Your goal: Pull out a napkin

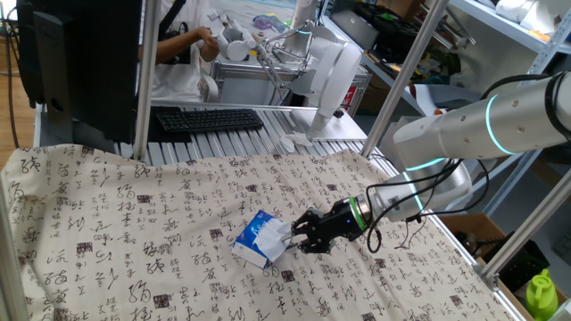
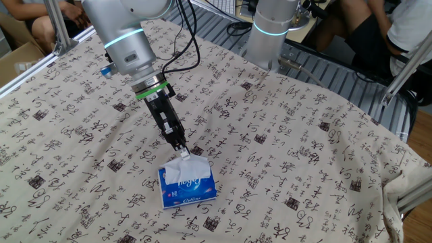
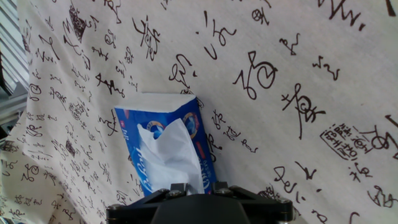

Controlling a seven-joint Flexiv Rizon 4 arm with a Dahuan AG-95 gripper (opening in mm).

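A blue-and-white tissue pack (image 2: 189,187) lies flat on the calligraphy-print cloth; it also shows in one fixed view (image 1: 259,237) and in the hand view (image 3: 146,134). A white napkin (image 3: 169,155) sticks up from the pack's slot, and shows in the other fixed view (image 2: 183,168) and in one fixed view (image 1: 282,237). My gripper (image 2: 183,153) is just above the pack, shut on the napkin's upper edge. In one fixed view the gripper (image 1: 294,235) reaches in from the right. In the hand view its fingers (image 3: 179,187) pinch the napkin at the bottom edge.
The cloth (image 2: 283,128) covers most of the table and is wrinkled near the far right edge (image 2: 398,169). A keyboard (image 1: 210,119) and a second robot base (image 1: 332,76) stand behind the cloth. People sit at the back (image 1: 183,40).
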